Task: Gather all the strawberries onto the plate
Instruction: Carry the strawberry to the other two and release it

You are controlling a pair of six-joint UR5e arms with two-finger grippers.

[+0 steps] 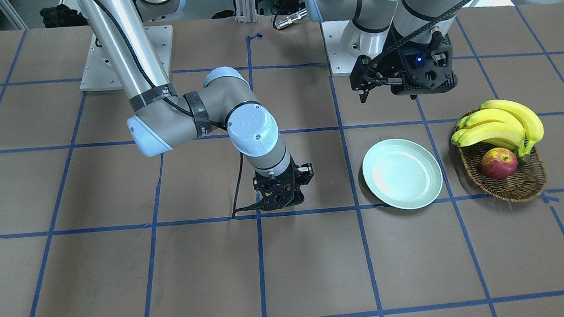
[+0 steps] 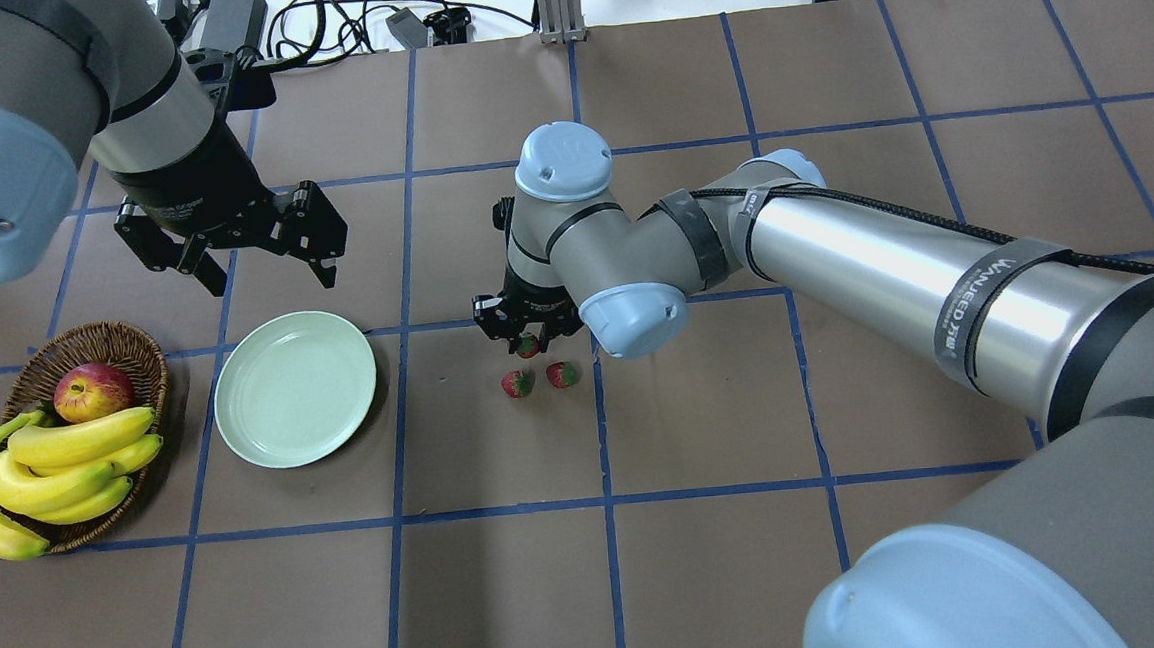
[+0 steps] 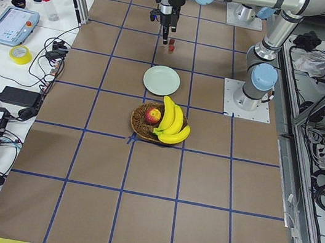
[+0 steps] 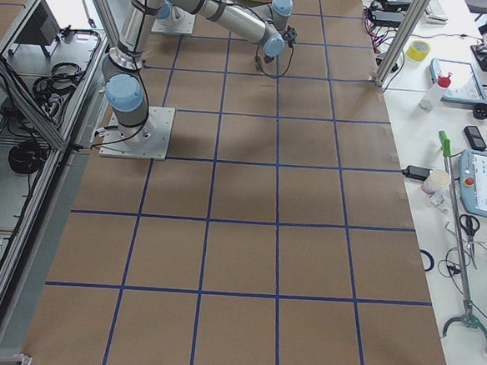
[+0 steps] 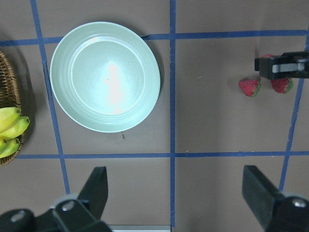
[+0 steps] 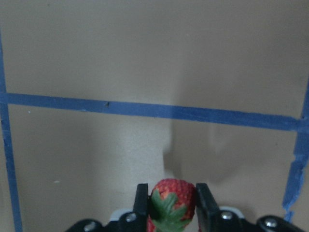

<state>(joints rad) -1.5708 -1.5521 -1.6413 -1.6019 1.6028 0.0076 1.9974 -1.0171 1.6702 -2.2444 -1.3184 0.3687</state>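
Now | right gripper [image 2: 527,333] is opening around strawberry [image 6: 174,191] | left gripper [image 2: 270,279] is hanging spread near plate [image 2: 243,435] | two strawberries [image 2: 517,384] [image 2: 562,374] are lying loose | fruit basket [image 2: 143,351] is flanking plate | armband print blurred

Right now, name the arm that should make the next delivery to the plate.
Right. Its fingers are opening around one strawberry, with the other two strawberries beside it. The left gripper hangs open and empty by the plate.
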